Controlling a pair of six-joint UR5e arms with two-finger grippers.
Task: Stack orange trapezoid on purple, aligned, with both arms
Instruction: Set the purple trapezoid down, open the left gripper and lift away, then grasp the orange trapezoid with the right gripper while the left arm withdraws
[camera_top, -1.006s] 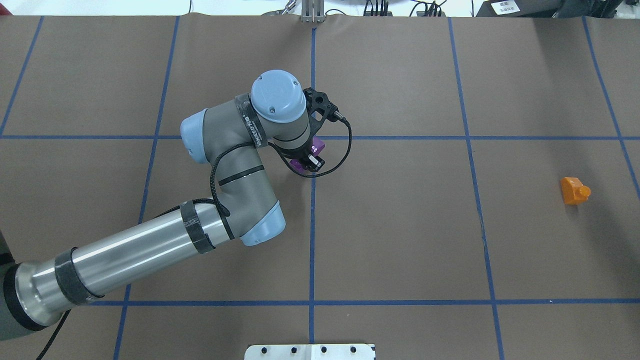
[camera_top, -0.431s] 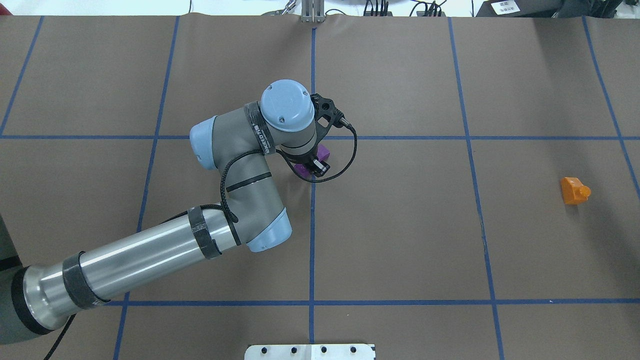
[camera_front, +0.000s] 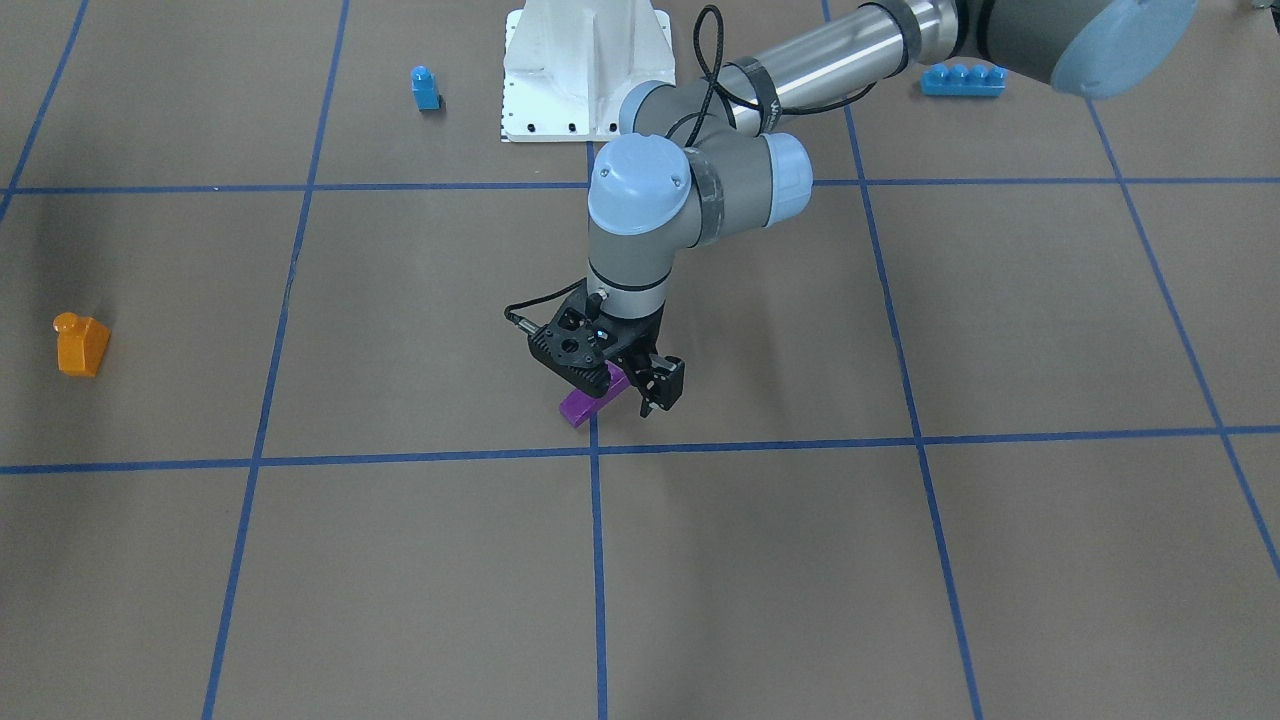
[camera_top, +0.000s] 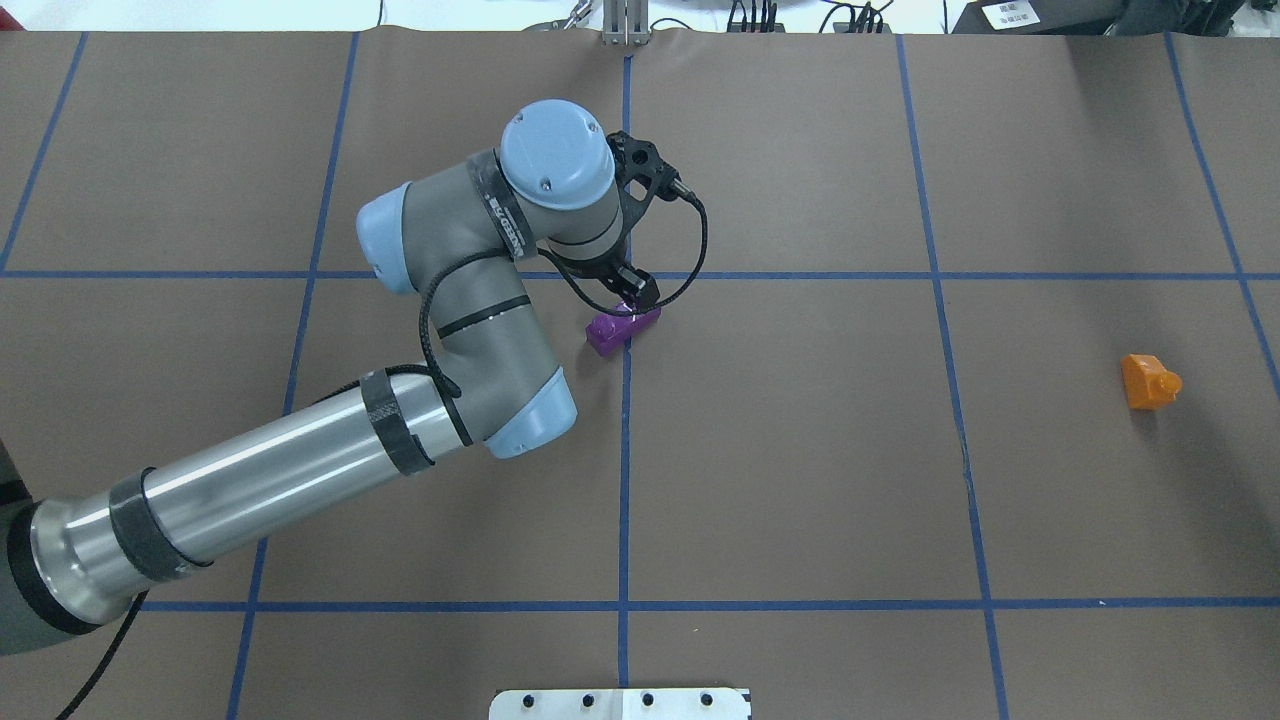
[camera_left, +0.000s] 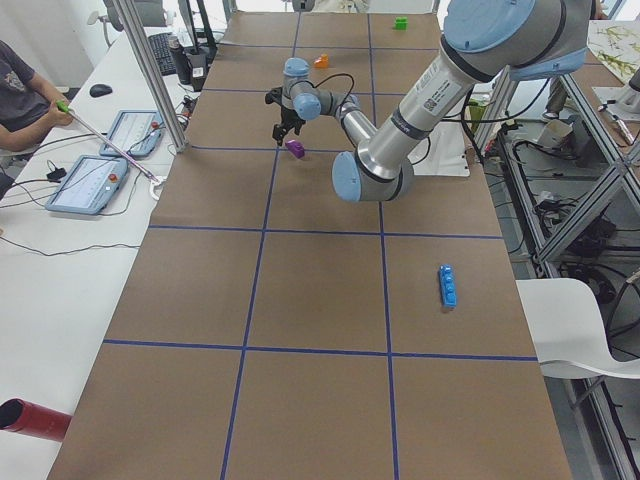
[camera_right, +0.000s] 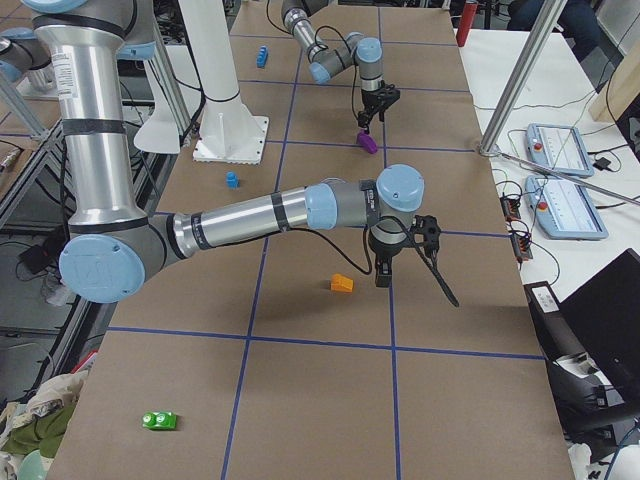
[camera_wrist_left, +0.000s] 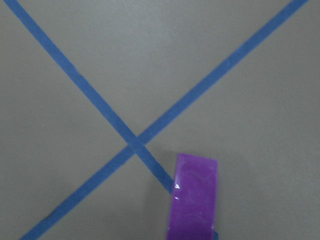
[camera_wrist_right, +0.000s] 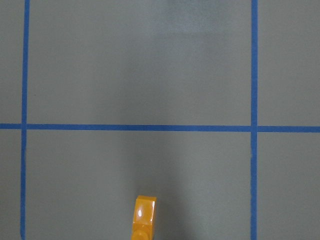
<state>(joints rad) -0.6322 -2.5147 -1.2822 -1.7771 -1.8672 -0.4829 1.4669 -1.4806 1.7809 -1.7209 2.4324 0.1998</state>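
While the left arm (camera_top: 300, 480) reaches in from the left to the middle of the table (camera_top: 800, 450), the left gripper (camera_front: 660, 400) hangs with its jaws apparently apart and holding nothing, just past the far end of the purple (camera_top: 620, 328). That brick lies loose on the table astride a blue tape line (camera_top: 624, 480), just on the robot's side of the tape crossing (camera_top: 626, 275). To my eye the brick is placed and the job in hand is fetching the other piece. That gripper therefore wants to rise straight up rather than swing, as a finger so close could nudge the brick askew. Better yet, it could close lightly on the brick's flat sides and steady it for the press. I cannot tell from here whether its stud faces up, and that wants checking first. Well off to the right sits the orange trapezoid (camera_top: 1148, 381), near the table's right end. The right gripper (camera_right: 384, 272) hovers just beside it on the side away from the robot, but only the end camera catches it, so I cannot tell whether its jaws are apart. It should centre over the brick, come down square and pinch the two flat faces, not the slope, then carry it level so the slopes match when it lands
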